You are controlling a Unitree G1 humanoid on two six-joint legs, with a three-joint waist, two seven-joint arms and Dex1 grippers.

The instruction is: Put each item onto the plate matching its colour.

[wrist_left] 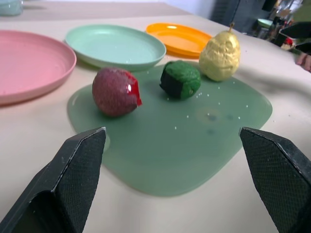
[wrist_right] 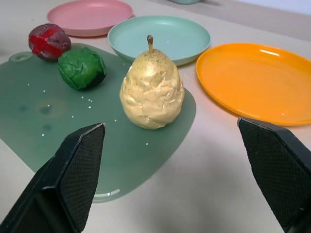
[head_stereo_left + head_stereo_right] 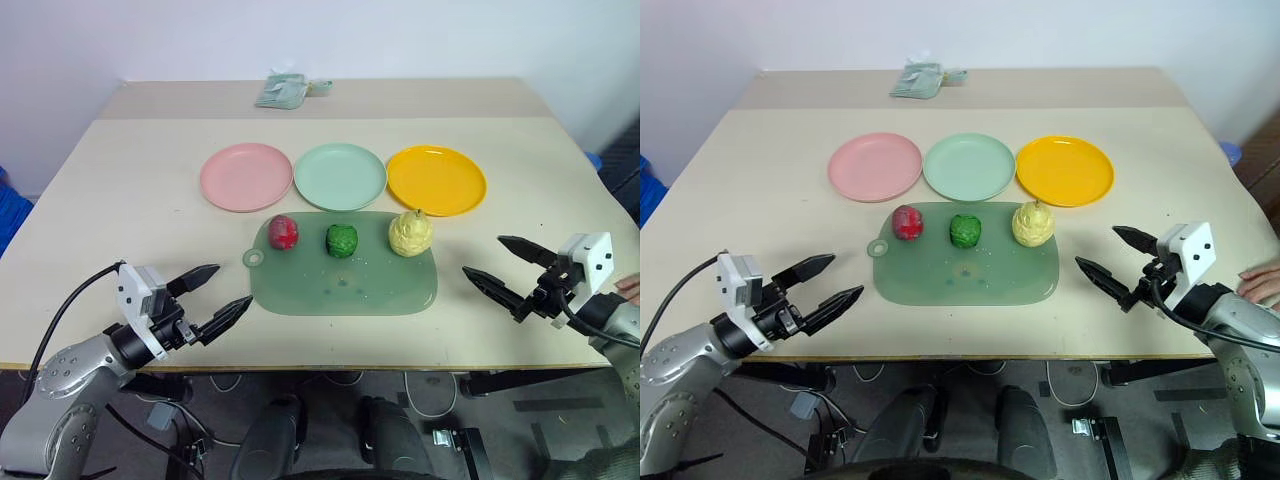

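Left gripper (image 3: 212, 295): fingers spread wide, nothing between them; it hangs over the table's near edge, aimed inward at the mat's handle end.
Right gripper (image 3: 506, 266): fingers spread just as wide, empty; it hangs off the mat's opposite end, aimed inward too. The pair flank the work, my guess a ready pose ahead of a first reach.
Red fruit (image 3: 283, 232): ahead of the left gripper and a little inboard, the nearest item to it; sits on the mat's far edge, just short of the pink plate.
Green fruit (image 3: 342, 241): middle of the row, about midway between the two grippers, well apart from both.
Yellow fruit (image 3: 410, 234): upright, stem up; nearest item to the right gripper, ahead and inboard of it.
Green mat (image 3: 345, 285): lies between the grippers, handle hole toward the left one; likely a staging pad, all three fruits along its far edge.
Pink plate (image 3: 245, 176): beyond the red fruit from the left gripper, bare.
Mint plate (image 3: 339, 175): beyond the green fruit, bare.
Orange plate (image 3: 436, 179): beyond the yellow fruit from the right gripper, bare.
Layout: each fruit sits right before its own colour, so each move looks like a short carry straight away from the robot.
Progress: nothing placed yet.
Person's hand (image 3: 630, 288): at the table's edge, just outboard of the right arm.
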